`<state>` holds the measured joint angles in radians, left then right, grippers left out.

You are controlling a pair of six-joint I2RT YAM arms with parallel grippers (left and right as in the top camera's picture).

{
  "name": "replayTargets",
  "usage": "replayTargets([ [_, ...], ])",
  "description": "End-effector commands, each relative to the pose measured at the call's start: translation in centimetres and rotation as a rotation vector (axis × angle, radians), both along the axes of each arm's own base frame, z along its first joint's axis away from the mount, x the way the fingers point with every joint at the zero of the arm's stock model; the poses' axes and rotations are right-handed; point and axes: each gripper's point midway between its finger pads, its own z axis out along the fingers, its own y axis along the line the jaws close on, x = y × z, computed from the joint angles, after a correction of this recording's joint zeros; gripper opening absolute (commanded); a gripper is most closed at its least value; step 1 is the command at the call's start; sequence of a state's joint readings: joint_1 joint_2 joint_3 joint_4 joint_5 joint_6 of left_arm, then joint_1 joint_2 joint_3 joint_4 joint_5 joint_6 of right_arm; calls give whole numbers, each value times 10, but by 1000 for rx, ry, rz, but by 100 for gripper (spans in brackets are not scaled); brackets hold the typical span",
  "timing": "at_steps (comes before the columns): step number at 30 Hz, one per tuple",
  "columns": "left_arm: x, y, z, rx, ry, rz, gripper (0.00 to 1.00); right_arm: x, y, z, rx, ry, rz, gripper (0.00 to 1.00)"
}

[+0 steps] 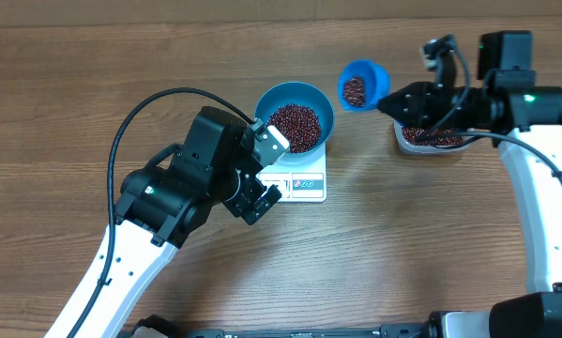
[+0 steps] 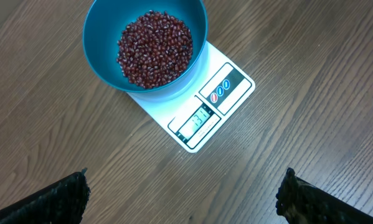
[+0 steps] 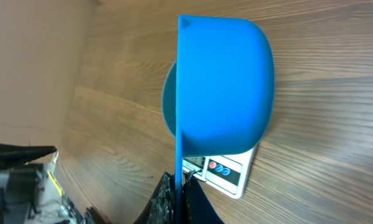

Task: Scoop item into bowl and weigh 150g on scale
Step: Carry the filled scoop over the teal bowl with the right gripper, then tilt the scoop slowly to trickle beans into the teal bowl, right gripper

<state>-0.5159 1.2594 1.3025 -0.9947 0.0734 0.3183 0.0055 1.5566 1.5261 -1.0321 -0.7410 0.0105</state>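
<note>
**Fingers clamped on a loaded scoop, just beside the bowl**

Fingers of my right gripper (image 1: 387, 100) are clenched on the handle of the small blue scoop (image 1: 363, 84). It carries some beans and hangs between the clear tub (image 1: 415, 143) and the blue bowl (image 1: 262, 108), close to the bowl's right rim. My left gripper (image 1: 262, 202) is released, with the jaws wide apart. It grasps nothing and hovers near the front of the scale (image 1: 306, 184).

The bowl stands on the far end of the white scale, in the far middle part of the desk (image 1: 74, 94). The beans (image 2: 154, 46) cover its bottom in a heap. The display (image 2: 195, 118) is lit, but I cannot read the digits with certainty.

I think the main danger is too much weight. If I tip the whole scoop at once, the reading may pass the target, and then beans must come out again. A pour that starts before the scoop is over the rim would drop beans on the desk or on the scale plate. A knock from the scoop could push the bowl, which hangs over the far edge of the scale.

The desk is bare brown wood grain, and loose beans would probably roll on it. A black cable (image 1: 140, 113) from my left arm loops above it. Of the room I see almost nothing.
</note>
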Motion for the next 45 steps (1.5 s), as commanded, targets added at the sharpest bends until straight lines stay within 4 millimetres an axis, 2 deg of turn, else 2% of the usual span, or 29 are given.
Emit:
replayTargets([
  [1,4,1,10,-4,-34,-6,100,0,14,15,-38,-48,-4,4],
  [9,4,1,10,-4,-34,-6,99,2,51,13,-124,-106,13,4],
  [18,4,1,10,-4,-34,-6,100,1,69,1,-310,-157,-37,4],
  [25,4,1,10,-3,-33,-6,99,1,77,0,-396,-205,-56,4],
  [33,4,1,10,-4,-34,-6,100,4,73,-1,-475,-239,-96,4],
  [45,4,1,10,-4,-34,-6,100,-3,86,-1,-477,-251,-66,4],
])
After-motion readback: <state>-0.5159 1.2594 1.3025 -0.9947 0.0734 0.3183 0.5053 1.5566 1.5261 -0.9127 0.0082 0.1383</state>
